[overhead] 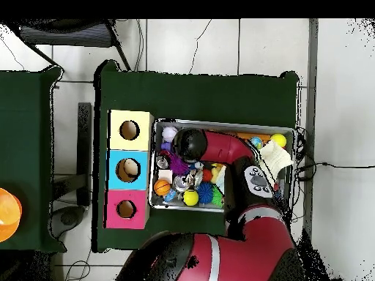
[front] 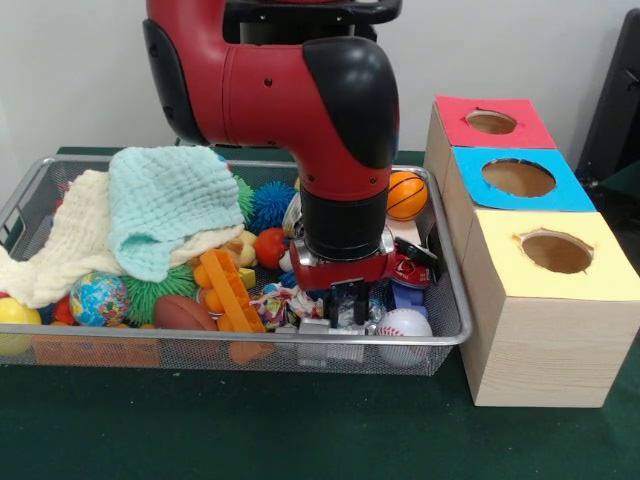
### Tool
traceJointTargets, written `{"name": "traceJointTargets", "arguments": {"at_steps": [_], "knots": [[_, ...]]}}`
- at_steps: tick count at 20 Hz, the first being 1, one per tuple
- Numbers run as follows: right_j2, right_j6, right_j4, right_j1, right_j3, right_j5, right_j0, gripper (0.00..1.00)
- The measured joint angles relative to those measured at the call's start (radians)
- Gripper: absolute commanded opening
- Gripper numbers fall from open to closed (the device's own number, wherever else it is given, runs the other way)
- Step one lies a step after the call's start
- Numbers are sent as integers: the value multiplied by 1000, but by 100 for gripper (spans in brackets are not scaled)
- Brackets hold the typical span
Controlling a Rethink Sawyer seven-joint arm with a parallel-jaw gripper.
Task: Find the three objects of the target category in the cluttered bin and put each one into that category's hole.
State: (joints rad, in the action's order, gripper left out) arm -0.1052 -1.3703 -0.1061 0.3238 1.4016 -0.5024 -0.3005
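Note:
The wire-mesh bin (front: pixel 250 341) is full of toys and also shows in the overhead view (overhead: pixel 223 122). My gripper (front: pixel 346 306) is lowered into the bin near its front rim, right of the middle. It hangs over small toys, just left of a white baseball (front: pixel 405 322); whether it holds anything is hidden. An orange mini basketball (front: pixel 406 194) lies at the back right and a brown football (front: pixel 184 312) at the front left. In the overhead view the arm (overhead: pixel 212 146) covers the gripper.
Three wooden boxes with holes stand right of the bin: red (front: pixel 490 122), blue (front: pixel 520 178), yellow (front: pixel 555 252). A light blue cloth (front: pixel 165 205) and a cream cloth (front: pixel 65 245) cover the bin's left half. A globe ball (front: pixel 99 298) and an orange toy (front: pixel 228 290) lie there.

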Motion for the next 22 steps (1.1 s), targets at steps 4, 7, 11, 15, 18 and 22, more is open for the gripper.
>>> {"name": "traceJointTargets", "arguments": {"at_steps": [4,7,11,15,18,22], "knots": [[0,0,-6,16,38,58,-1,0],[0,0,-6,28,62,86,-3,0],[0,0,-6,54,110,125,-4,0],[0,0,-6,72,140,125,-4,0],[0,0,-6,84,159,125,-5,0],[0,0,-6,93,177,125,-6,0]]}}
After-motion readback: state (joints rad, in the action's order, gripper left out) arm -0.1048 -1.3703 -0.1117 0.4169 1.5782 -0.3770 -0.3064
